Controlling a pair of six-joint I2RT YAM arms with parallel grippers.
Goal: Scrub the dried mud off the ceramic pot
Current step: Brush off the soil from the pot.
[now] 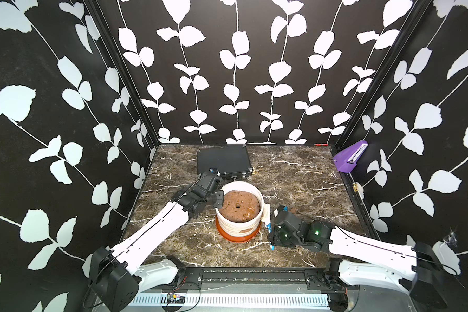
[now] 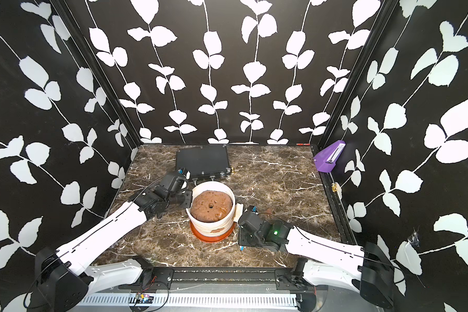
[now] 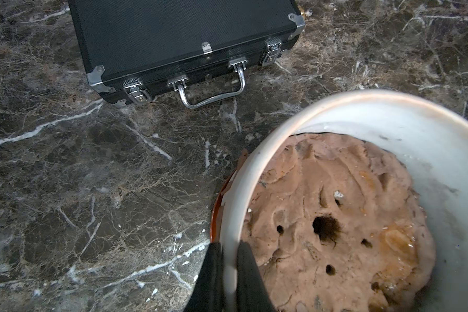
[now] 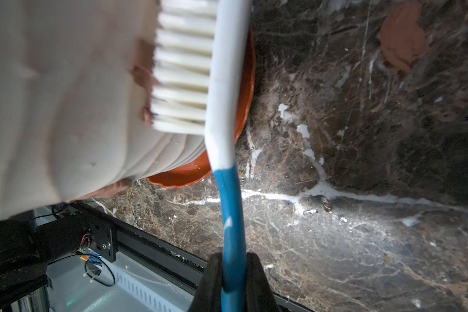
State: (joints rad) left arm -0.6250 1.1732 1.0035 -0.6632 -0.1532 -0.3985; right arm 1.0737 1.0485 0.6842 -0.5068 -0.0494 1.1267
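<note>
Pressing the ceramic pot (image 4: 65, 108), the brush (image 4: 222, 121) partly hides dried mud (image 4: 142, 73).

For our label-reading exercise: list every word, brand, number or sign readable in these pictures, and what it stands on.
No text can be read anywhere.
The purple bracket carries a strip of fine marks, too small to read.
The black case, the ceramic pot and the brush show no lettering.
</note>
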